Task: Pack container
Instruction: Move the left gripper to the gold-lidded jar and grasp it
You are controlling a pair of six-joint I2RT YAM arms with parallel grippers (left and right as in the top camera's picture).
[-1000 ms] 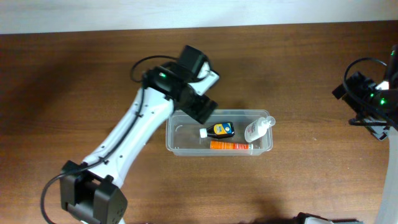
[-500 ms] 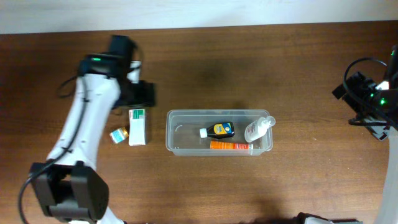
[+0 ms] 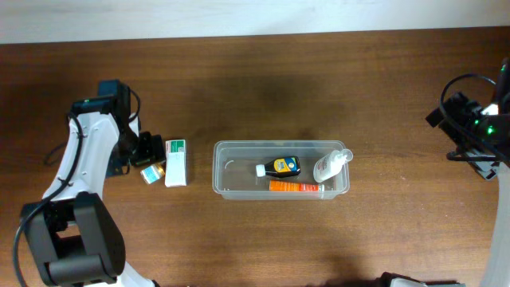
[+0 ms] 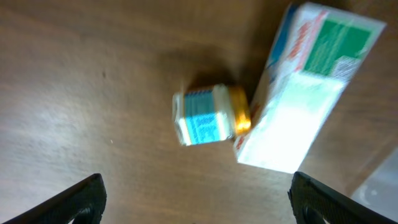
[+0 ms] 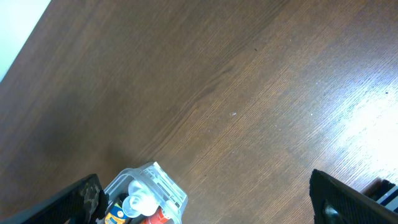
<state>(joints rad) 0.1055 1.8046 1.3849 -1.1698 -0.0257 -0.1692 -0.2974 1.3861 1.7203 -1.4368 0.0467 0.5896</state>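
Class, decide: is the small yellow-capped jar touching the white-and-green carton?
Touching. The left wrist view shows the jar lying on its side with its yellow cap pressed against the long edge of the carton, no wood visible between them.

The clear plastic rectangular container stands on the brown wooden bench. Just left of it lies a white-and-green cardboard carton, with a small blue-labelled jar touching the carton's left side.
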